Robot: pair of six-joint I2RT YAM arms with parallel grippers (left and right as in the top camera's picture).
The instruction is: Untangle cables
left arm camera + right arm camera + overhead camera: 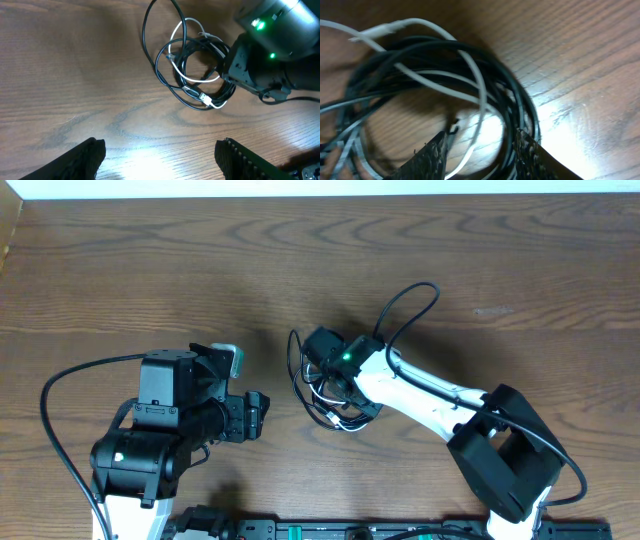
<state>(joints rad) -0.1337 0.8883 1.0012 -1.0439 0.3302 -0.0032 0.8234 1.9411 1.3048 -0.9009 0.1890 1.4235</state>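
The cables (325, 412) lie as one tangled coil of thin black and white cords near the table's middle. In the left wrist view the coil (192, 67) shows white plug ends at its lower edge. My right gripper (337, 388) is down on the coil. In the right wrist view its fingers (480, 152) are open, with a white cord (481, 87) and black cords (516, 100) running between them. My left gripper (257, 416) is wide open and empty (160, 160), high over bare wood to the left of the coil.
The wooden table (150, 270) extends far left and back. A thick black robot wire (412, 298) loops up behind my right arm. My right wrist housing with green lights (272, 50) sits against the coil's right side.
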